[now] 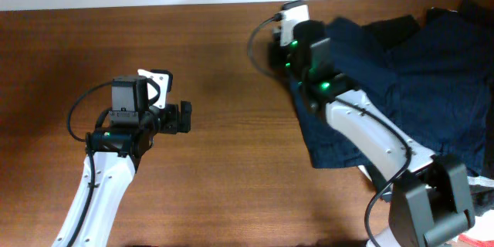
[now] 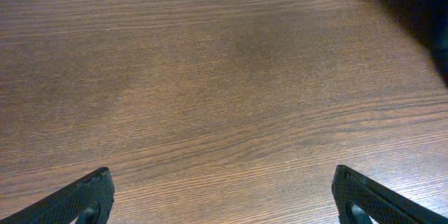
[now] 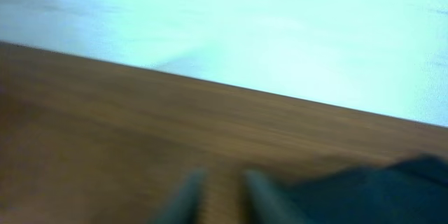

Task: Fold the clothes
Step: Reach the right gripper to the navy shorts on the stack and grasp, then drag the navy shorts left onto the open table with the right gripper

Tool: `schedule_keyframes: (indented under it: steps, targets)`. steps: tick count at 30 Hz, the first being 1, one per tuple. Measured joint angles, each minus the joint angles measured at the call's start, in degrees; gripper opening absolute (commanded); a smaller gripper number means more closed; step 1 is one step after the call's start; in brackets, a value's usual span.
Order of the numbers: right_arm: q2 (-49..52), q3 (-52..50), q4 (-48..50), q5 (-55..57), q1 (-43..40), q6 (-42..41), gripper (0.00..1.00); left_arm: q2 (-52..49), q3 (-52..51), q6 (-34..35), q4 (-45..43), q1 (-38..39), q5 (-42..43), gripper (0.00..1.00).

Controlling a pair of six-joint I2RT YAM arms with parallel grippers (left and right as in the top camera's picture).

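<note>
My left claw (image 2: 222,175) hangs wide apart over the wooden table (image 1: 231,162). My right claw (image 3: 222,185), beside the navy clothes' (image 1: 417,85) far left edge, is too blurred to tell.

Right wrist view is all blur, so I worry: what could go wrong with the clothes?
The right gripper seems to sit beside the clothes, not on them, so it may close on nothing. The right arm is held well above the pile, not touching it. The left gripper hangs open over bare table, too far to help.
</note>
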State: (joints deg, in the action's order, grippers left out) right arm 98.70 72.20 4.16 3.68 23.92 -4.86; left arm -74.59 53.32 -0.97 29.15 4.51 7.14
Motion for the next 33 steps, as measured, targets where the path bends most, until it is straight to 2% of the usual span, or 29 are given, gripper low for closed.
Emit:
schedule_keyframes:
  steps: [3,6,9,16,20,22,26,29,30,31,33]
  targets:
    - [0.0,0.2,-5.6,-0.3,2.3,-0.7,0.99,0.0,0.0,0.0,0.0,0.0,0.0,0.99]
    - [0.0,0.5,-19.4,0.8,1.0,-1.0,0.99,0.0,0.0,0.0,0.1,0.0,0.2,0.99]
    - [-1.4,0.3,-36.5,2.4,-2.9,-1.2,0.99,0.0,0.1,0.0,0.2,0.0,4.2,0.99]
    - [-6.2,0.3,-64.0,-0.5,-10.1,-2.6,0.99,0.0,0.1,0.0,1.1,0.5,14.2,0.99]
    - [-6.2,-4.6,-67.8,-5.5,-8.2,-2.8,0.92,0.0,0.1,0.0,2.8,0.9,15.8,0.99]
    - [-6.2,-8.3,-64.7,-6.3,-6.7,-3.1,0.88,0.0,0.1,0.0,3.0,0.9,16.0,0.99]
    - [-6.2,-17.8,-53.6,-6.6,-4.9,-5.8,0.7,0.0,0.1,0.0,3.5,0.9,16.3,0.99]
    - [-6.1,-23.8,-46.3,-6.6,-4.9,-7.2,0.47,0.0,0.1,0.0,3.7,0.9,16.5,0.99]
    - [-6.1,-25.4,-44.3,-6.4,-4.9,-7.3,0.17,0.0,0.1,0.0,3.7,0.9,16.5,0.99]
    - [-6.4,-25.9,-43.4,-6.1,-4.9,-7.5,0.04,0.0,0.1,0.0,3.9,0.9,16.5,0.99]
    - [-6.7,-26.4,-42.4,-5.2,-5.0,-7.4,0.04,0.0,0.1,0.0,3.9,0.9,16.5,0.99]
